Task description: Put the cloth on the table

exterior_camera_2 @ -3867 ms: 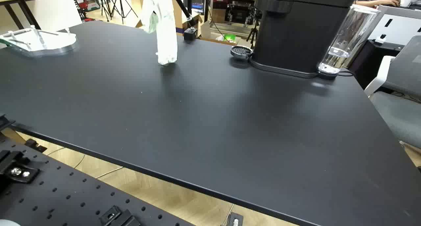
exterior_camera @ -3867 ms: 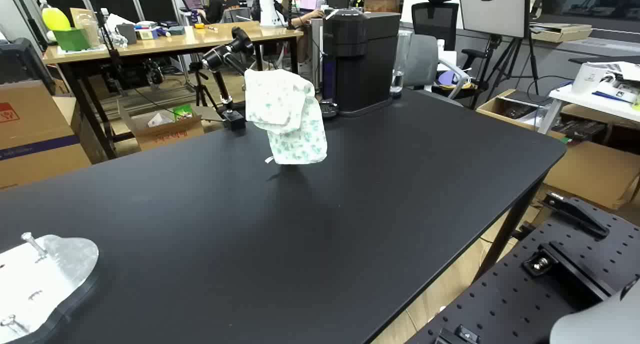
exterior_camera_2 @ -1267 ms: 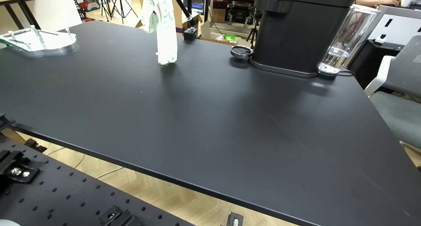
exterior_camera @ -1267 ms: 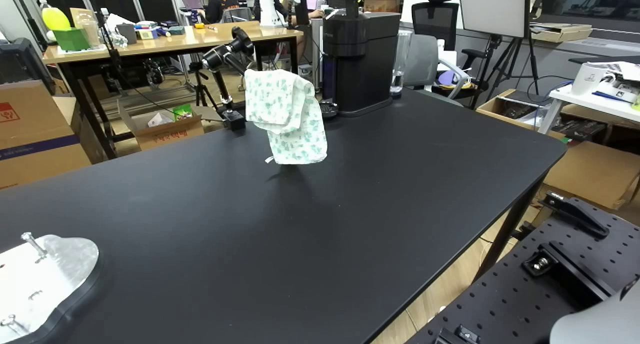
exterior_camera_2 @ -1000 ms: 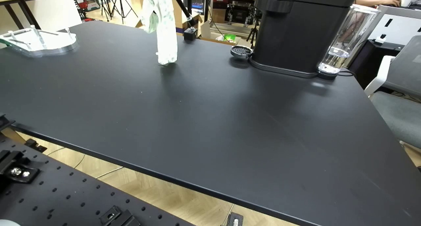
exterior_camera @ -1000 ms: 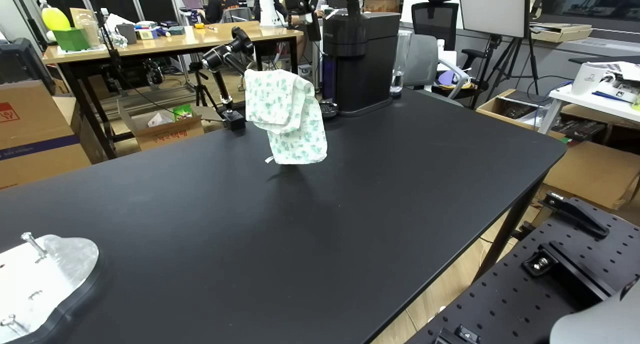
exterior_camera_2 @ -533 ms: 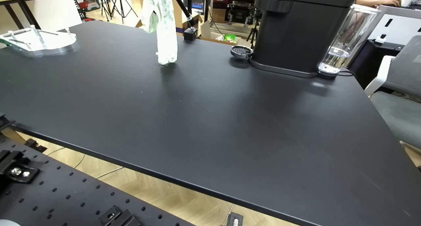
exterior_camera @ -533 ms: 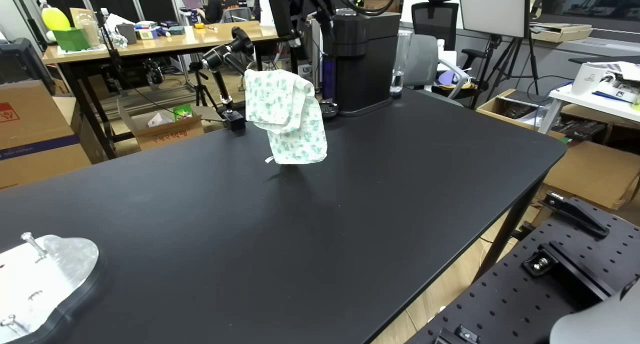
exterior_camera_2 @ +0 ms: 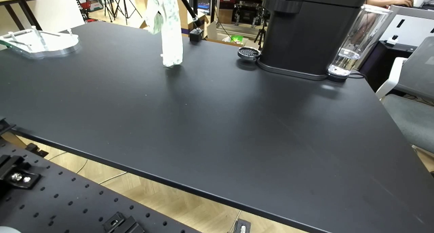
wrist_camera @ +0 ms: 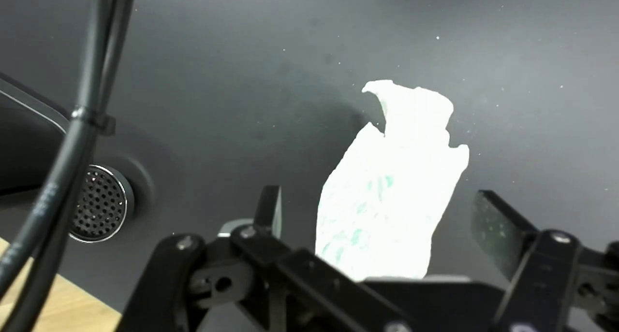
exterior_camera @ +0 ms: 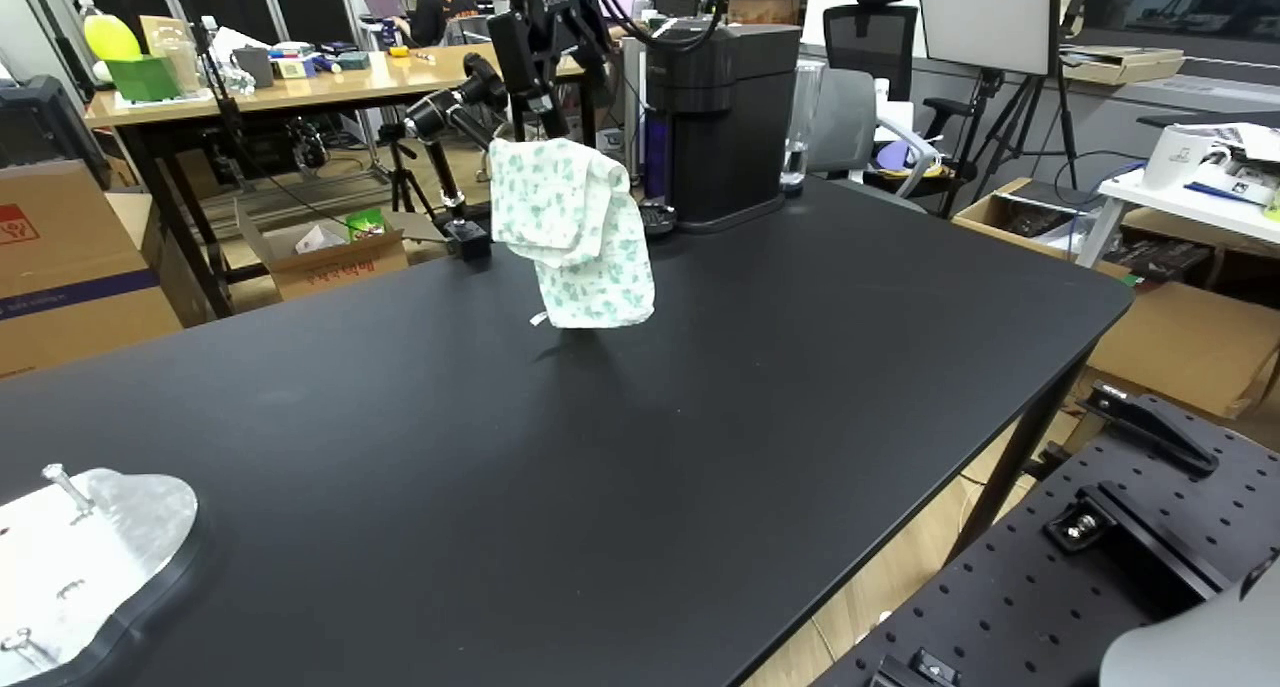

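A white cloth with a green leaf print (exterior_camera: 570, 227) is draped over something hidden, its lower edge just above the black table (exterior_camera: 600, 487). In an exterior view the cloth (exterior_camera_2: 172, 36) hangs folded over, with a gap under the fold. My gripper (exterior_camera: 573, 102) is above and behind the cloth, its fingers near the cloth's top edge. In the wrist view my gripper (wrist_camera: 382, 216) is open, and the overexposed cloth (wrist_camera: 406, 177) lies between the fingers, touching neither finger pad. The gripper is out of view in an exterior view. What holds the cloth up is hidden.
A black coffee machine (exterior_camera: 725, 127) with a round drip tray (exterior_camera_2: 249, 53) and clear water tank (exterior_camera_2: 352, 46) stands near the cloth. A black clamp arm (exterior_camera: 455, 157) is mounted at the far table edge. A white plate with bolts (exterior_camera: 100, 547) lies at one end.
The arm has come into view at the top of an exterior view, moving left and down from over the coffee machine to above the cloth. The cloth has not moved.
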Controlling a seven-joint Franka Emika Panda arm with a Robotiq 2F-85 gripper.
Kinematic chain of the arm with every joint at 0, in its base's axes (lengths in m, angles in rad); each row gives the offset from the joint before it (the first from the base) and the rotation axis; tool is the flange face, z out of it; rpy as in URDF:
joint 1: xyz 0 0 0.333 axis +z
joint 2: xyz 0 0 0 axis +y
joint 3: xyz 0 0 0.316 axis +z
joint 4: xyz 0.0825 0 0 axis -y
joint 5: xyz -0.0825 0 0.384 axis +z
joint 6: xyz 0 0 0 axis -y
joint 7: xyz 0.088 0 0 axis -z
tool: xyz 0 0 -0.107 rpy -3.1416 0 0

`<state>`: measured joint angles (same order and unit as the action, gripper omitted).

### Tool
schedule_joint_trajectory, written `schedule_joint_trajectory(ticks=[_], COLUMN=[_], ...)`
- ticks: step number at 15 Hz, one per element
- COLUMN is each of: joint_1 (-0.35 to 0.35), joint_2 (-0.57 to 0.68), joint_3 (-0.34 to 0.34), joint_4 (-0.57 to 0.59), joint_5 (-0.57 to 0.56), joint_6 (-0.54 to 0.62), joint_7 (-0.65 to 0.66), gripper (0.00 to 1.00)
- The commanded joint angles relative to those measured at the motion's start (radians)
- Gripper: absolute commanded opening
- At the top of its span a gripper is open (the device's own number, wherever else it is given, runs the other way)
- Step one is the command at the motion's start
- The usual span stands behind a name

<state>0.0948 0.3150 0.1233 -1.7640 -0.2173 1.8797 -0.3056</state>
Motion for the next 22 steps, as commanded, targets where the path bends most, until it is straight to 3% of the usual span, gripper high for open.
schedule_joint_trajectory(ticks=[1, 2, 3, 5, 14, 16, 22], joint_1=[0.009, 0.012, 0.012, 0.014, 0.019, 0.020, 0.023], joint_2=[0.055, 0.065, 0.072, 0.083, 0.097, 0.093, 0.032], joint_3=[-0.002, -0.002, -0.001, 0.000, 0.010, 0.012, 0.015], joint_4=[0.076, 0.083, 0.088, 0.097, 0.110, 0.107, 0.059], joint_5=[0.005, 0.002, 0.006, 0.008, 0.036, 0.042, 0.039], joint_6=[-0.033, -0.031, -0.031, -0.026, -0.030, -0.030, -0.015], joint_7=[-0.005, -0.001, -0.006, -0.004, -0.004, -0.005, -0.004], gripper=[1.00, 1.00, 0.75, 0.66, 0.04, 0.00, 0.04])
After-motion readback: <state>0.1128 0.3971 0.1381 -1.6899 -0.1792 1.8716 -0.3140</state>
